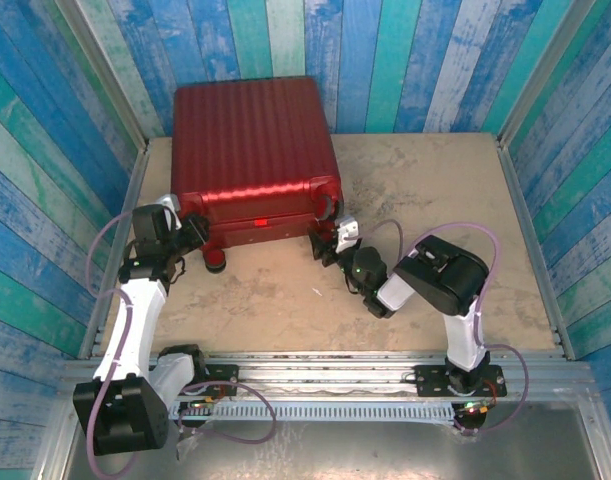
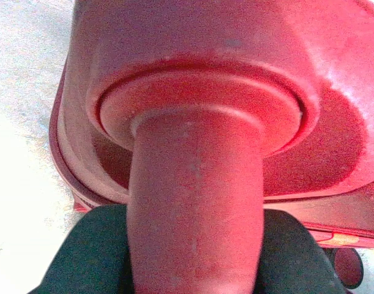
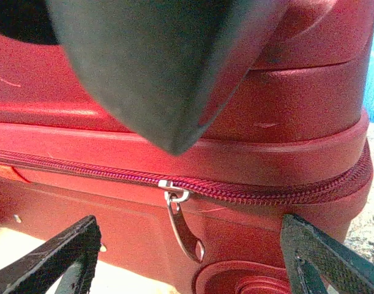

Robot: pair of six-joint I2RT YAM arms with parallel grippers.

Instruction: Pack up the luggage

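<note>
**Zipping the case shut: line up on the pull tab**

The luggage [image 1: 250,140] lies flat and closed at the far left of the tabletop [image 1: 425,190], wheels toward you. No loose items show, so I judge the packing itself done and the zip to be the step in hand.

Your right gripper [image 1: 330,243] is at the near right corner of the case. On its wrist camera its fingers [image 3: 64,260] stand wide apart with nothing between them but air. The zipper pull [image 3: 182,228] hangs from its slider [image 3: 172,187] roughly midway between them, untouched. A black wheel [image 3: 156,67] blocks the upper part of that view.

Your left gripper [image 1: 191,234] is at the near left corner. Its wrist camera is pressed close against a red wheel stem [image 2: 196,202], with a dark shape beneath it. The gripper is clamped on that stem. It looks placed to brace the case.

Next, I would bring the right gripper forward until the tab sits well between the fingers, then close on the tab itself, not the slider. The tab is thin and hangs free, so it may swing aside. Pull along the zip seam [image 3: 266,195], not away from the shell. Which way the slider must run is not clear here.
</note>
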